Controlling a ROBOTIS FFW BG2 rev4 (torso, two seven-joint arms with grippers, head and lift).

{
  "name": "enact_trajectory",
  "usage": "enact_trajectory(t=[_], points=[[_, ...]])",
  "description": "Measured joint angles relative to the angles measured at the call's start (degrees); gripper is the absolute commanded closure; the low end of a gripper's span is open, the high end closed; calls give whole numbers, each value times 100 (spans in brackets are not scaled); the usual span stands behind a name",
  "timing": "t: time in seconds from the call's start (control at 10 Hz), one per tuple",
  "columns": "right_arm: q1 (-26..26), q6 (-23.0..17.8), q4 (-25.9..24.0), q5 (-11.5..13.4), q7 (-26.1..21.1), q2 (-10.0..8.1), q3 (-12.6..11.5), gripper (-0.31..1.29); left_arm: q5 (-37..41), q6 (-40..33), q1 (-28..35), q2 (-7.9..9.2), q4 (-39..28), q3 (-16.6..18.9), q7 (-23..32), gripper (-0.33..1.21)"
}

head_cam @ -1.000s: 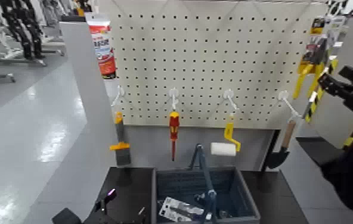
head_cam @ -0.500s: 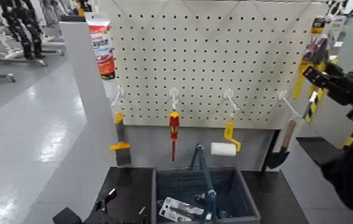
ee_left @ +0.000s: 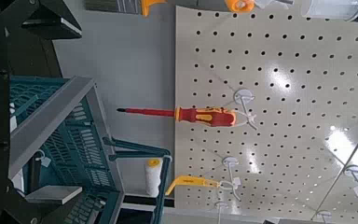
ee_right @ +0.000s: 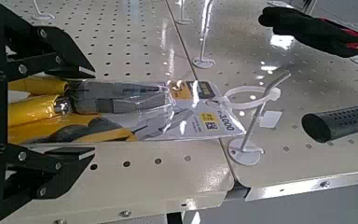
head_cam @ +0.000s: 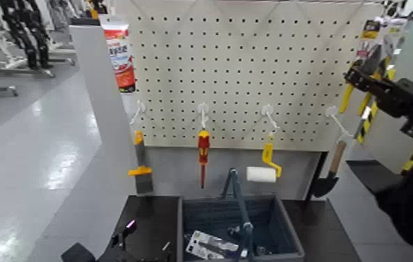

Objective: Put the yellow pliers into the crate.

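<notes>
A mock shop set up in a robot lab, by the look of it — packaged and bare tools hang from hooks on a pegboard (head_cam: 237, 63); a shopping basket (head_cam: 289, 233) sits below; behind, machines on wheeled bases (head_cam: 24, 70) stand on a glossy grey floor (head_cam: 35, 160).

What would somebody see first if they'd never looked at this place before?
Probably the big pale board full of little holes, with a red-and-yellow screwdriver hanging near its lower edge. Below it sits a dark blue basket with a bar handle. Off to the right, the robot's black right gripper is around some yellow-handled pliers in clear packaging.
</notes>
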Motion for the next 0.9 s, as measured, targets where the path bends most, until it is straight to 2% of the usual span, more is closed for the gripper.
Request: enact_trajectory(t=[0.9], points=[[-25, 123, -241, 144, 2, -25, 29, 112, -9, 2, -7, 0, -10, -9, 0, 13]])
